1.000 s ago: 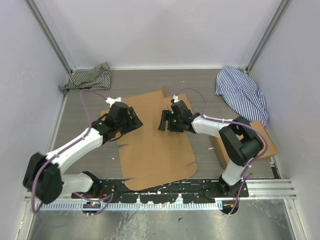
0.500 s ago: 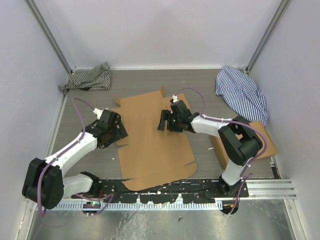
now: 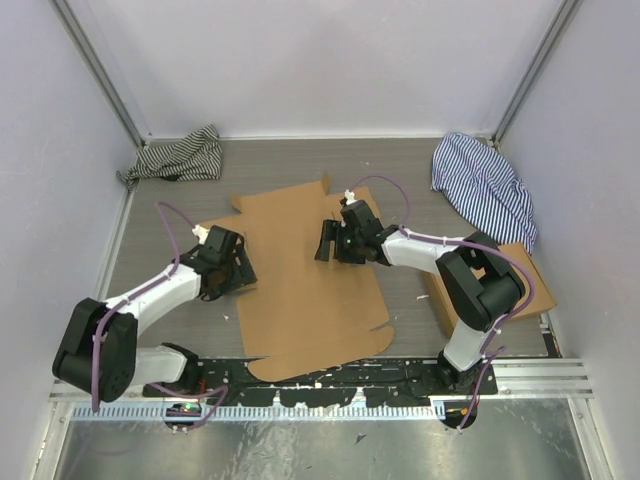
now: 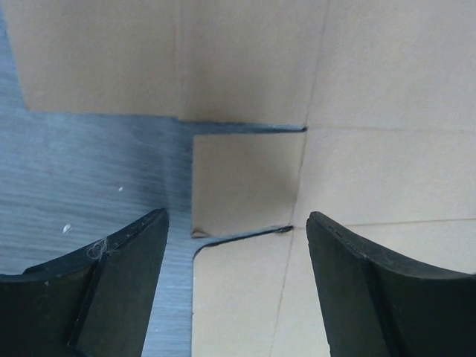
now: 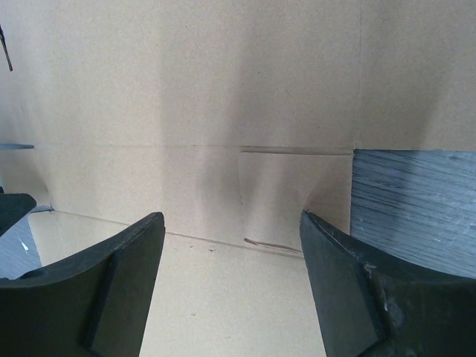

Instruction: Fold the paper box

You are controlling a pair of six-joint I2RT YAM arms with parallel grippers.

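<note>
The paper box (image 3: 300,290) is one flat sheet of plain brown cardboard, lying unfolded in the middle of the table. My left gripper (image 3: 240,272) is open and low over its left edge. The left wrist view shows the jaws (image 4: 236,216) spread either side of a small flap (image 4: 245,182) between two slits. My right gripper (image 3: 324,242) is open and empty over the sheet's upper middle. The right wrist view shows the jaws (image 5: 230,217) spread over a crease line (image 5: 186,238), with bare table (image 5: 416,201) to the right.
A second brown cardboard box (image 3: 535,285) lies at the right, partly under my right arm. A dark striped cloth (image 3: 180,155) is at the back left and a blue striped cloth (image 3: 485,190) at the back right. Grey walls close in the table.
My left gripper has drawn back leftwards and nearer, from over the sheet's left part to its left edge. My right arm has hardly moved. The sheet lies as before.
</note>
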